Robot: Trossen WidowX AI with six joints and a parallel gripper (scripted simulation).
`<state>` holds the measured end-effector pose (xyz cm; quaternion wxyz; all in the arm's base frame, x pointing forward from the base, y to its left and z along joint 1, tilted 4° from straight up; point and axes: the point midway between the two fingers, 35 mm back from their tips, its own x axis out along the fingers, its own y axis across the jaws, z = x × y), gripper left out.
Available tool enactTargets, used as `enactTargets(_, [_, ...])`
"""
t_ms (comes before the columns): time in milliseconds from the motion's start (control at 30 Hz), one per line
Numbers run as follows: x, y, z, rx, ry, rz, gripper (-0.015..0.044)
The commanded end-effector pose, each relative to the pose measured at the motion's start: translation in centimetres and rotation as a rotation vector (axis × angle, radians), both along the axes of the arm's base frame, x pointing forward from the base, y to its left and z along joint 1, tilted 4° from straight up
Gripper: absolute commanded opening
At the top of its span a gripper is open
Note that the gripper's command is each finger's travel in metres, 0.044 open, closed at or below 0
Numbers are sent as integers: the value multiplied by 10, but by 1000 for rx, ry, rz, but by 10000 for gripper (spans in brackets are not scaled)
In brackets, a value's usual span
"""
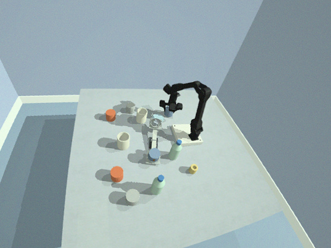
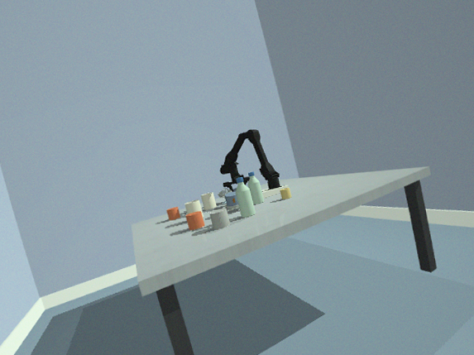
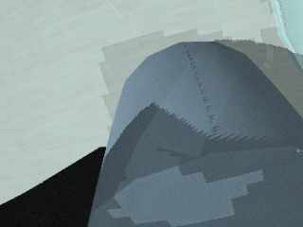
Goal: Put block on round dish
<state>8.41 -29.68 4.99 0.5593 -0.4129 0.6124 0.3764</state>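
- Spreading beneath everything, the pale grey table [image 1: 212,202] [image 2: 316,203] [image 3: 43,95] is the broadest thing here.
- Arching over its far part is the black arm [image 1: 201,108] [image 2: 260,151], bolted to a white base plate [image 1: 198,142] [image 2: 268,193].
- Standing in the middle, the small balance [image 1: 154,135] bears one blue cup [image 1: 154,154] [image 2: 231,200] on its near end; its far end has no cup on it.
- Rising beside that near end is a green bottle [image 1: 175,151] [image 2: 255,190], with a second green bottle [image 1: 157,185] [image 2: 244,200] nearer the camera.
- Reaching down, the pincer [image 1: 170,107] [image 2: 235,184] is clamped on the other blue cup [image 1: 168,112] [image 3: 204,99], low at the table, between the arm and the dish.
- Standing off to one side are two cream cups, two grey ones and two orange ones.
- Lying just past the balance's far end is the pale cyan dish [image 1: 158,117] [image 3: 291,19]; the held cup is beside it, not above it.
- Sitting apart, a little yellow cup [image 1: 193,169] [image 2: 285,193] is nearest the second bottle's side.
- Finding the block is beyond me: I cannot tell where it lies.
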Motion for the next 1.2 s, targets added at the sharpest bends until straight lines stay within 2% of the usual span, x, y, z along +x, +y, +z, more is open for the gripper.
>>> enactTargets(0, [0,0,1,-1,0,0,394])
enactTargets(67, [1,0,9,0,-1,1,440])
enactTargets(200, [2,5,50,8,-1,4,440])
enactTargets(400, [2,5,52,8,-1,5,440])
enactTargets(500, [14,10,58,-19,4,-27,361])
enactTargets(633, [54,26,64,-16,-14,-111,260])
enactTargets(867, [115,70,73,6,-41,-238,260])
enactTargets(1167, [171,133,87,13,-51,-411,260])
